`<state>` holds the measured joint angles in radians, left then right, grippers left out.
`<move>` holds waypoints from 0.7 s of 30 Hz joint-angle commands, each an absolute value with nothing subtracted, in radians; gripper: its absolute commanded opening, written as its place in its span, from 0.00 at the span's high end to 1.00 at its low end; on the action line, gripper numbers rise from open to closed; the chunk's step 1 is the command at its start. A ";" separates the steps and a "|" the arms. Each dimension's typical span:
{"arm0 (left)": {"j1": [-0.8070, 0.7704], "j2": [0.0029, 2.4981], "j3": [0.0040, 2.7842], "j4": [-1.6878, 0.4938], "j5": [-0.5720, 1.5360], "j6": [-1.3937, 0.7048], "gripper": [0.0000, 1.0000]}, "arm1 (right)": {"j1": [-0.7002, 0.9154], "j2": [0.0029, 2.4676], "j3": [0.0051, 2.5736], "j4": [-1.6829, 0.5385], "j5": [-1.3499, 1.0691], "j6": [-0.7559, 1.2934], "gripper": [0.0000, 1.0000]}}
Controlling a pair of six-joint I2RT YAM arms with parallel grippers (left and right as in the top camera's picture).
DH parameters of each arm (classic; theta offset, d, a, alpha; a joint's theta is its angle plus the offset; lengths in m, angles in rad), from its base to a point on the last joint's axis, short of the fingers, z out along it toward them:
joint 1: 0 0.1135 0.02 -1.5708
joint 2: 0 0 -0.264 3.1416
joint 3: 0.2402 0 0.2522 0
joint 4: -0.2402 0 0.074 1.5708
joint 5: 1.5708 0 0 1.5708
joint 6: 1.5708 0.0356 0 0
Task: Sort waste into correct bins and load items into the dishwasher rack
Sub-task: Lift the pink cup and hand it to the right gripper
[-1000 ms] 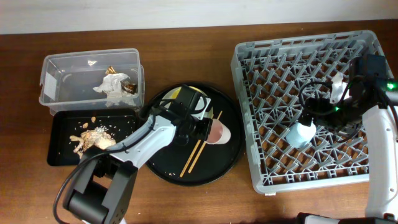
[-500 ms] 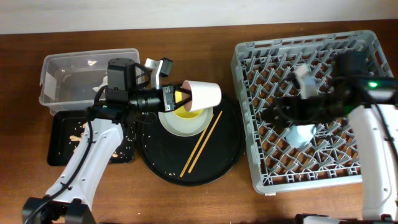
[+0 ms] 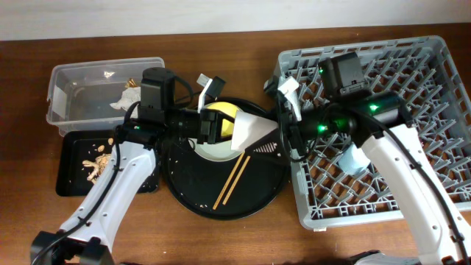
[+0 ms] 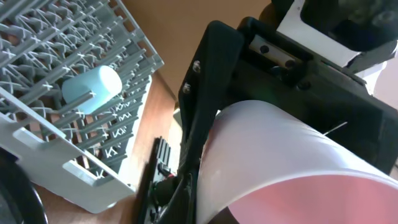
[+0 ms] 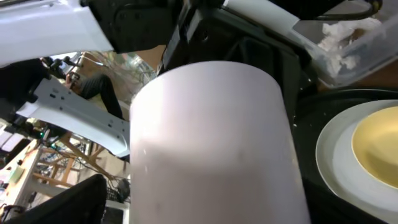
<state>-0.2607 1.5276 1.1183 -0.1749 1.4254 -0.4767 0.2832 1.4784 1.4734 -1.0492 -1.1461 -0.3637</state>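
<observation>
Far left on the wooden table point(image 3: 221, 44): clear tub point(image 3: 70, 81), white tissue wad point(image 3: 131, 98) at its right end. Directly near of it: black rectangular tray point(image 3: 70, 190), strewn with beige food scraps point(image 3: 96, 165) and crumbs. Right of both: round black tray point(image 3: 188, 200). On it a white plate point(image 3: 210, 153) with the yellow bowl point(image 3: 221, 120) sitting in it. Near of the plate, two chopsticks point(image 3: 234, 179) lying side by side on a diagonal. Above the plate, left gripper point(image 3: 229, 131) reaching rightward, closed on the pink cup point(image 3: 256, 132). Cup held on its side in the air over the round tray, clear of every surface, wide mouth toward the left arm, base toward the right. Left wrist view: cup's pale rim and pink inside filling the lower right, black gripper hardware tight against its wall. Next right, right gripper point(image 3: 283, 131) at the left edge of the grey rack point(image 3: 441, 188), pointing left at the cup's base, just beside it. Right gripper wide open, not yet gripping the cup. Right wrist view: cup's pale outer wall filling the centre, own fingers dark at either side of it. Blue cup point(image 3: 355, 160) on its side on the rack floor, roughly mid-rack, partly under the right arm.
</observation>
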 commanded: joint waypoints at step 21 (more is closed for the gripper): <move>-0.261 1.528 1.129 -0.168 1.423 -0.482 0.98 | 0.234 1.482 1.473 -1.105 -1.124 -0.370 0.38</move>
<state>-0.2596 1.5280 1.1183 -0.1711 1.4334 -0.4767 0.2386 1.4784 1.4734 -1.1004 -1.1427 -0.3706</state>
